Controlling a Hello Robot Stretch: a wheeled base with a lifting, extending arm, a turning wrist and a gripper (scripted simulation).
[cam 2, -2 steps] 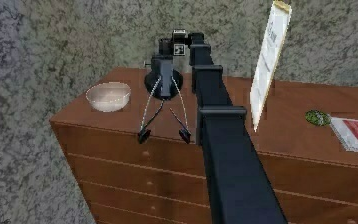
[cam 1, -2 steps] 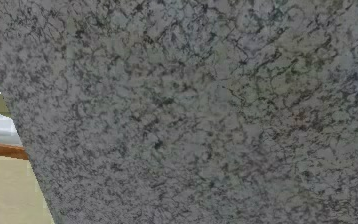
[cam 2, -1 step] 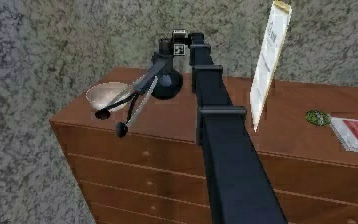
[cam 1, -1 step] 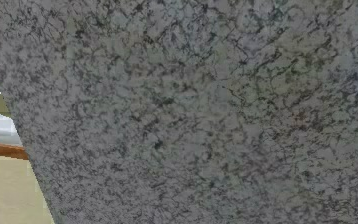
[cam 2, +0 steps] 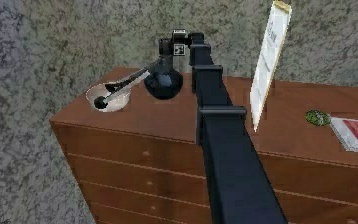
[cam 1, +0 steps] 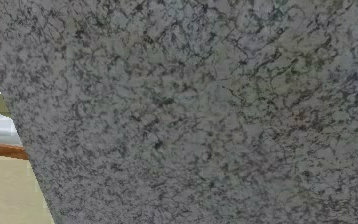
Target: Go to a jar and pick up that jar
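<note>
At the forward view's left edge we see a strip of pale floor (cam 1: pixel 12 195) beside a grey speckled wall (cam 1: pixel 207 110), so we judge the base is parked close to give the arm its reach. On the arm side view's left, a pale glassy vessel (cam 2: pixel 96 100), which we take for the jar, stands by the left corner of a wooden dresser (cam 2: pixel 137 150). The gripper (cam 2: pixel 115 90) points at it. Since the vessel rests on the top, we cannot tell whether anything is held. Right of the arm (cam 2: pixel 227 150) stands a tall white card (cam 2: pixel 270 60), well clear, then a small green thing (cam 2: pixel 317 118) and a red-and-white packet (cam 2: pixel 352 133)
</note>
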